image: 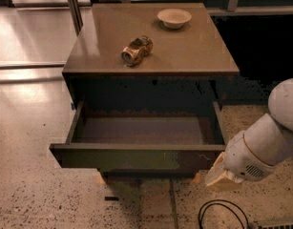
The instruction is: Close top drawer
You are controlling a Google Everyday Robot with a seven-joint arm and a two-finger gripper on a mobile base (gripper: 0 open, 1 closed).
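On the brown cabinet top (198, 51) two things are carried: a crushed can (136, 50) laid on its side near the front, and a shallow pale bowl (174, 18) set upright toward the back, well apart. The gripper (218, 177) is held low beside the top drawer's (136, 157) right front corner.

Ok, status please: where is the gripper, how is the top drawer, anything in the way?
Gripper low, by front right corner of top drawer. Drawer open, pulled well out. Nothing seen blocking; can and bowl sit on cabinet top.
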